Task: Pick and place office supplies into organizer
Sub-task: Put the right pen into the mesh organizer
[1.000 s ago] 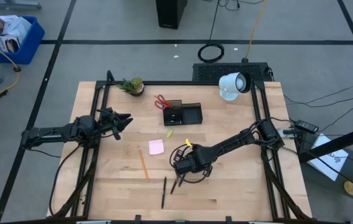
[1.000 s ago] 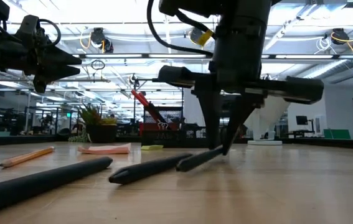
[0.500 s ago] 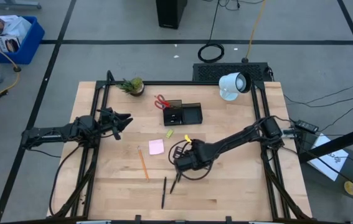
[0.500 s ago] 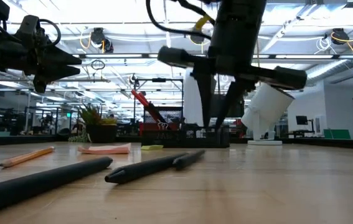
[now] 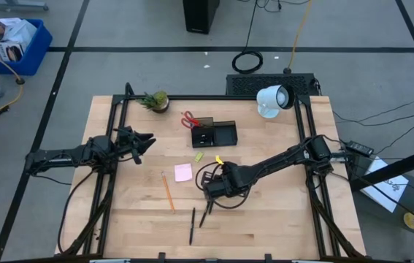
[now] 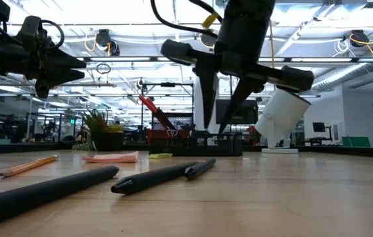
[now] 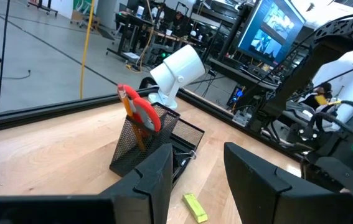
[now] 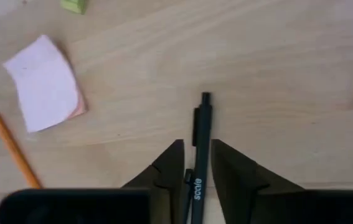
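Two arms, matte black, slender jointed links. Left claw [image 5: 146, 140]: two tapered dark fingers [image 7: 154, 180], flat angular faces. Right claw [image 6: 220, 128]: same wedge-shaped fingers [image 8: 167, 168] under a black crossbar. Black cables looped at the right wrist, yellow tag [image 5: 219, 160] beside them.

Pen [image 8: 196, 155] lower end hidden between right gripper [image 8: 193, 163] fingers and cut off at frame edge. Organizer [image 7: 153, 142] contents obscured by mesh; scissors [image 7: 140, 111] blades hidden inside.
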`<state>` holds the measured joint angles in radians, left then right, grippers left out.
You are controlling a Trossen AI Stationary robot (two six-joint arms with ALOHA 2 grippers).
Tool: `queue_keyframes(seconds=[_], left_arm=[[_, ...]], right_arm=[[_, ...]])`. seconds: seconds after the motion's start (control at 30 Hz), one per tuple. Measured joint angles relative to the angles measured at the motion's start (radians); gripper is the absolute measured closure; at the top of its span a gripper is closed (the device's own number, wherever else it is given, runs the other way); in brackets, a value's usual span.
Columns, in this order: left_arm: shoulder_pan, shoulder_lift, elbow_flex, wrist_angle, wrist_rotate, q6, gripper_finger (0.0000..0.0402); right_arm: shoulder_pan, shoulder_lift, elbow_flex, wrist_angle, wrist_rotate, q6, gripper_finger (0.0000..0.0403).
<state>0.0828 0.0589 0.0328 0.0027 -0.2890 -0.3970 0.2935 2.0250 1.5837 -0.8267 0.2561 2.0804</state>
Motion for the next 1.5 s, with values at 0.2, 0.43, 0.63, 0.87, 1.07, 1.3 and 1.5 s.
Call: queue_keyframes(seconds=[0.2, 0.43, 0.63, 0.87, 1.07, 1.3, 1.5], left_arm=[[0.000, 0.000, 0.000, 0.000, 0.000, 0.000, 0.0254], [0.000, 0.000, 0.000, 0.000, 0.000, 0.000, 0.0254], [0.000, 0.000, 0.000, 0.000, 0.000, 0.000, 0.0254], [0.000, 0.000, 0.000, 0.000, 0.000, 0.000, 0.0254], [0.000, 0.000, 0.000, 0.000, 0.000, 0.000, 0.0254], [0.000, 0.000, 0.000, 0.000, 0.000, 0.000, 0.0254], [0.000, 0.000, 0.000, 0.000, 0.000, 0.000, 0.0254]], right_arm=[[-0.019, 0.039, 0.000, 0.010, -0.039, -0.007, 0.0248], [-0.054, 0.041, -0.006, 0.022, -0.074, -0.019, 0.0151], [-0.070, 0.041, -0.060, 0.095, -0.092, -0.027, 0.0109], [-0.085, 0.035, -0.114, 0.156, -0.128, 0.036, 0.0108], [-0.085, 0.035, -0.122, 0.154, -0.136, 0.074, 0.0120], [-0.116, 0.037, -0.121, 0.149, -0.246, 0.096, 0.0132], [-0.127, 0.040, -0.104, 0.108, -0.312, 0.108, 0.0129]])
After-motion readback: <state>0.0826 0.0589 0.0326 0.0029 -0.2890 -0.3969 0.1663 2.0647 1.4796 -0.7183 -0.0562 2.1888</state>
